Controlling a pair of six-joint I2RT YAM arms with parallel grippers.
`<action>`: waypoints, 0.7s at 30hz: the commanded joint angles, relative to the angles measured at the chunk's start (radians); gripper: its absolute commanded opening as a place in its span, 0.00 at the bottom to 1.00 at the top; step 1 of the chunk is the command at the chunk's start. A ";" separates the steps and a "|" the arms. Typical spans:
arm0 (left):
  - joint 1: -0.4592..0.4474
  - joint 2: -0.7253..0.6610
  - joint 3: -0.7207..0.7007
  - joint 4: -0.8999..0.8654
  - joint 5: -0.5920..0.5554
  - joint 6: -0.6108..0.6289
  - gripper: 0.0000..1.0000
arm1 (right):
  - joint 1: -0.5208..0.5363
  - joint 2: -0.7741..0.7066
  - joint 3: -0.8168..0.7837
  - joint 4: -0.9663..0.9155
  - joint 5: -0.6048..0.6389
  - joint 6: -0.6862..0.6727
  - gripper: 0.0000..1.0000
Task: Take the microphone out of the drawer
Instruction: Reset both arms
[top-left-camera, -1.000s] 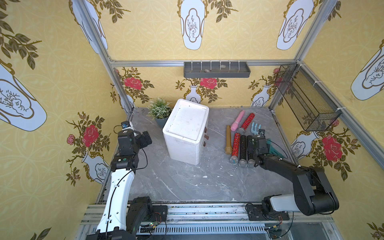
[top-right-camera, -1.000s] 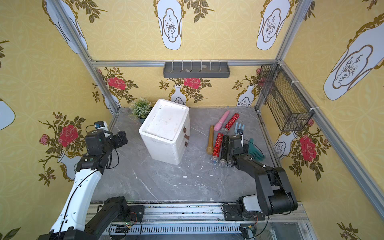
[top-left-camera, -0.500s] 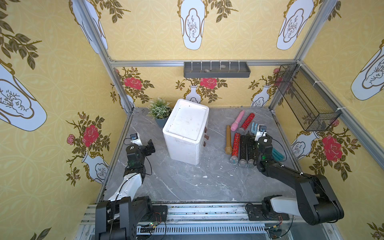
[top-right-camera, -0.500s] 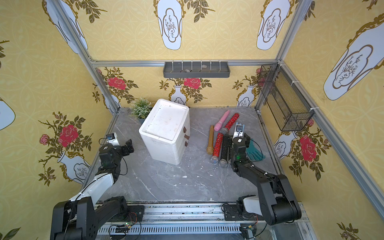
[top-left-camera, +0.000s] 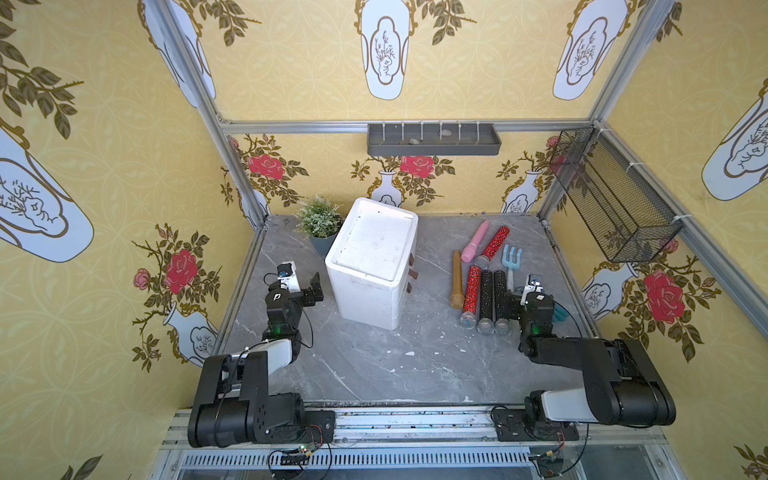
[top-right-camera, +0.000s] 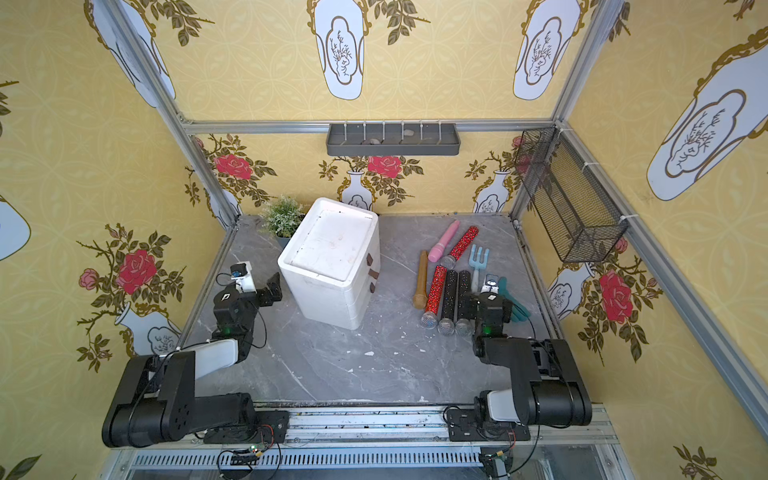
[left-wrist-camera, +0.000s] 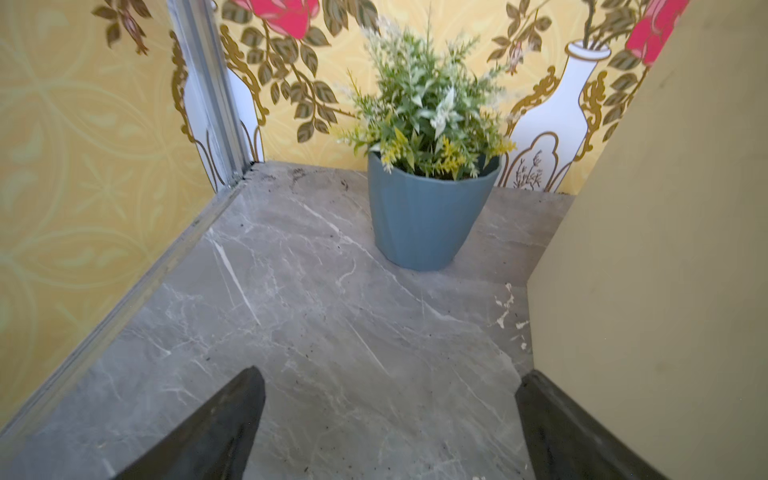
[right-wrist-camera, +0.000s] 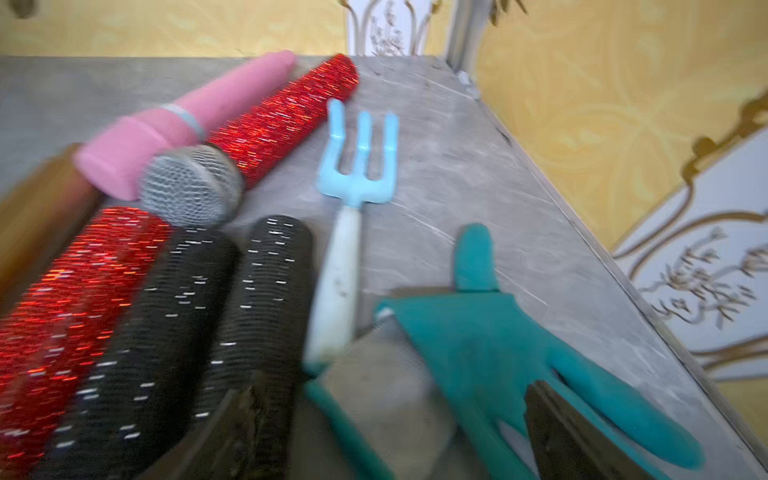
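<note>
White foam drawer unit (top-left-camera: 374, 266) stands shut on the tabletop (top-left-camera: 374, 374). The microphones lie outside it in a row. The nearest black microphone (right-wrist-camera: 266, 299) is just beside my right fingers (right-wrist-camera: 557, 428), which are spread and hold nothing, low over the teal glove (right-wrist-camera: 490, 349). My left fingers (left-wrist-camera: 224, 424) are spread and empty too, beside the unit. I judge the put-down step done. Next I'd lift the right arm clear without nudging the row.

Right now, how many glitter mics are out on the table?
4. Rear red mic lies angled beside the pink mic; front red mic and two black mics lie side by side. Drawer unit may hide more.
</note>
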 joint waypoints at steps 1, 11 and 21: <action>-0.002 -0.103 -0.007 -0.024 -0.079 -0.001 1.00 | -0.088 0.020 -0.075 0.252 -0.199 0.064 0.98; 0.001 -0.180 0.094 -0.465 -0.167 0.114 1.00 | -0.141 0.048 -0.062 0.265 -0.262 0.078 0.98; -0.026 0.031 -0.147 0.172 -0.157 0.144 1.00 | -0.141 0.046 -0.064 0.268 -0.264 0.079 0.98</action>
